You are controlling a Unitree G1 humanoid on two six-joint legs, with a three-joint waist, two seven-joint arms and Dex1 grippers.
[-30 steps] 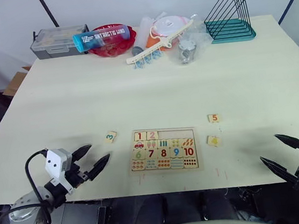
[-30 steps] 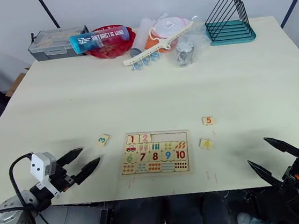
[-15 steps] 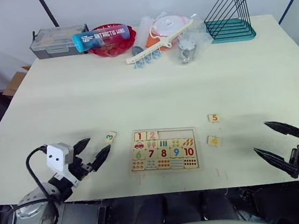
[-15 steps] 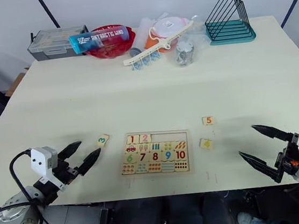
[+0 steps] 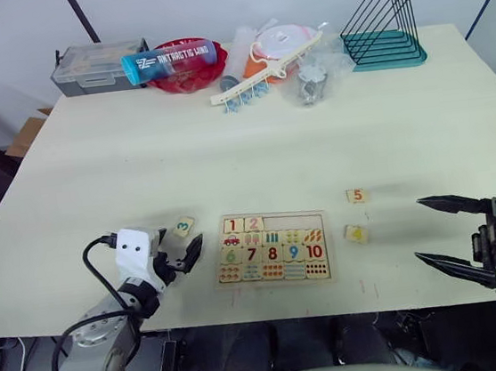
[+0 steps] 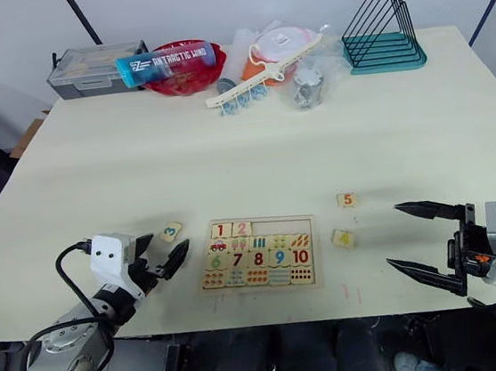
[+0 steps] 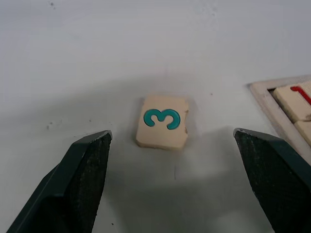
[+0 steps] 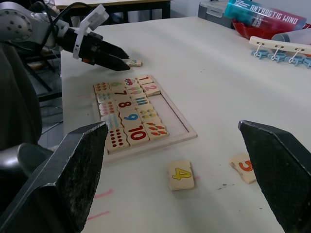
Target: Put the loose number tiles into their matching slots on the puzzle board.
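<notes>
Pale wood makes up the puzzle board (image 5: 271, 248), which lies flat near the front edge of the cream worktop (image 5: 253, 149). From the head views, tiles 1 and 2 already sit in the two leftmost slots (image 5: 269, 224) of its top row, while the three slots to their right are bare. The 3 tile (image 5: 183, 227) lies loose just left of the board's upper corner; the 5 tile (image 5: 356, 196) and the 4 tile (image 5: 354, 233) lie to the board's right, apart from it and from each other. The left tool (image 5: 177, 254) is low over the worktop beside the 3 tile, and its wrist view makes plain what the head views leave vague: its two dark fingers (image 7: 80, 179) stand wide apart on either side of the teal 3, touching neither it nor the board's corner. The right tool (image 5: 442, 232) hangs over the front right of the worktop, fingers spread; its wrist view looks back across the 4 and 5 tiles and the board to the left tool. Along the far edge sit a grey box (image 5: 91, 69), a blue bottle (image 5: 169, 62) lying on a red bowl (image 5: 190, 74), and a teal wire rack (image 5: 382, 27).
</notes>
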